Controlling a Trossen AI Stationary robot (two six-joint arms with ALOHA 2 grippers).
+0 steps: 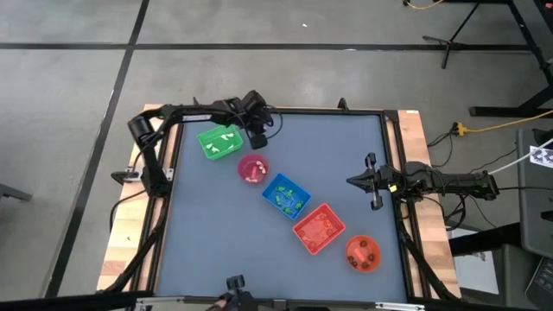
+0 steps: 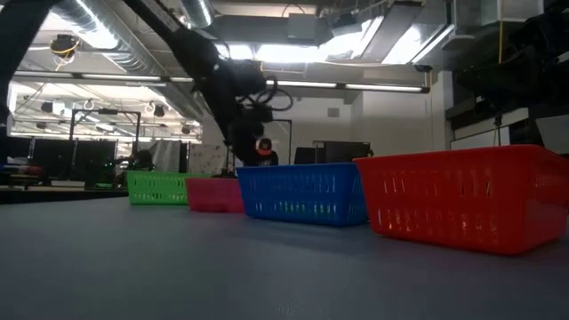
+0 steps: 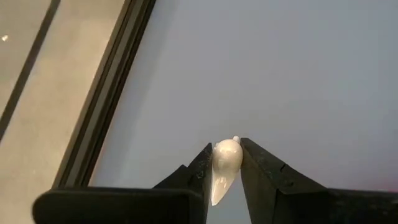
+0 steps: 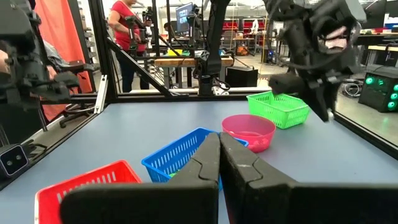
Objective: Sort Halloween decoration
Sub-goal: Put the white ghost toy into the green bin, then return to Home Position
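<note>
In the left wrist view, nearest me, my left gripper (image 3: 227, 163) is clamped on a white trinket (image 3: 224, 167), a small rounded piece pinched between both fingers above bare bench (image 3: 280, 74), close to the bench's dark edge rail.

In the right wrist view, my right gripper (image 4: 219, 151) has its fingers pressed together with nothing between them. Past it sit a red tray (image 4: 81, 183), a blue tray (image 4: 180, 155), a pink bowl (image 4: 249, 130) and a green tray (image 4: 278, 107). The left arm hangs above the green tray. A person in a red top (image 4: 124, 34) stands in the room beyond.

From the high view, the left gripper (image 1: 257, 138) is at the far side of the bench, to the right of the green tray (image 1: 219, 142) and just beyond the pink bowl (image 1: 253, 168). The containers run in a diagonal line: green, pink, blue (image 1: 286, 196), red (image 1: 319, 229), then an orange bowl (image 1: 363, 252). Small trinkets lie in each. The right gripper (image 1: 352, 180) waits near the bench's right edge.

In the low view, the red tray (image 2: 462, 196) is closest, then blue (image 2: 302, 191), pink (image 2: 213, 193) and green (image 2: 160, 186), with the left arm coming down behind them.
</note>
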